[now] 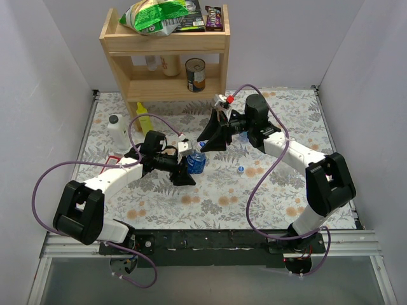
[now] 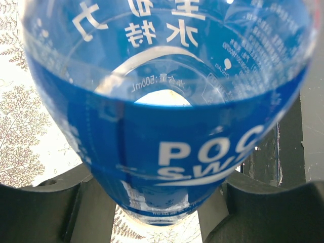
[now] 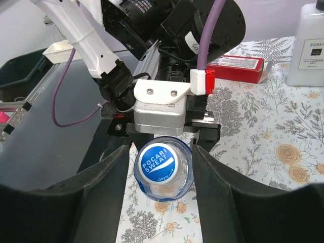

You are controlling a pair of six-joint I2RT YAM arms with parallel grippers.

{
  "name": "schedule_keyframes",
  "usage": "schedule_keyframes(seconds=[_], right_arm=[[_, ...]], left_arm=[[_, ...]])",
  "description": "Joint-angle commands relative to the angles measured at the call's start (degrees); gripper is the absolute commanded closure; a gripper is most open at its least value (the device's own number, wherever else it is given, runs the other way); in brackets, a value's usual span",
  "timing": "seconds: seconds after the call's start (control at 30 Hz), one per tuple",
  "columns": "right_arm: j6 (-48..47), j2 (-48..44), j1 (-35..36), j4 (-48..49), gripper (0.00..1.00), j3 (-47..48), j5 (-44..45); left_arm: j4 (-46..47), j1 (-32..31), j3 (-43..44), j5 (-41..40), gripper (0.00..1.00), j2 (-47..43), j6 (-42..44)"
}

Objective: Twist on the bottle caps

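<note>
My left gripper (image 1: 188,170) is shut on a clear bottle with a blue label band (image 1: 196,163), which fills the left wrist view (image 2: 167,152) between my fingers (image 2: 61,212). A blue cap (image 3: 158,162) printed "Pocari Sweat" sits on its neck. My right gripper (image 1: 210,140) is open, with its jaws either side of the cap and bottle shoulder (image 3: 161,152) and a small gap on each side. A loose blue cap (image 1: 240,169) lies on the table to the right. Other bottles are in view.
A wooden shelf (image 1: 165,47) with a can and snack packs stands at the back. A white bottle (image 1: 117,131) and a yellow bottle (image 1: 142,117) stand at the back left. A red box (image 3: 235,68) lies behind the left arm.
</note>
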Motion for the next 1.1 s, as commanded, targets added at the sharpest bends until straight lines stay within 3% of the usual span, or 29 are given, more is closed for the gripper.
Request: schedule_keyframes(seconds=[0.0, 0.07, 0.2, 0.4, 0.47, 0.6, 0.67, 0.83, 0.97, 1.07], right_arm=[[2.4, 0.2, 0.2, 5.8, 0.4, -0.8, -0.5], [2.4, 0.2, 0.3, 6.0, 0.41, -1.0, -0.6], [2.5, 0.3, 0.4, 5.9, 0.56, -1.0, 1.0], [1.9, 0.4, 0.9, 2.6, 0.71, -2.2, 5.5], [5.2, 1.1, 0.8, 5.6, 0.7, -3.6, 5.2], [6.9, 1.3, 0.9, 10.2, 0.54, -4.2, 3.2], [7.2, 1.6, 0.8, 10.9, 0.51, -4.0, 2.8], [10.2, 1.7, 0.9, 15.1, 0.48, -4.6, 3.0], [10.7, 1.7, 0.9, 14.9, 0.57, -4.6, 4.0], [12.9, 1.5, 0.9, 17.0, 0.52, -4.6, 5.1]], left_arm=[[1.0, 0.1, 1.9, 1.9, 1.0, -0.1, 0.2], [1.3, 0.2, 2.0, 1.8, 1.0, 0.0, 0.0], [1.8, 0.2, 2.3, 1.7, 1.0, 0.4, -0.2], [2.6, 0.2, 2.4, 1.4, 1.0, 0.1, -0.6], [2.6, 0.2, 2.5, 1.3, 1.0, -0.3, -0.6], [2.3, 0.2, 2.7, 1.2, 1.0, -0.5, -0.7], [2.2, 0.3, 2.7, 1.3, 1.0, -0.6, -0.7], [2.5, 0.5, 3.0, 1.5, 1.0, -0.3, -0.4], [2.4, 0.5, 2.9, 1.3, 1.0, -0.3, -0.4], [2.4, 0.6, 2.7, 1.3, 1.0, -0.3, -0.5]])
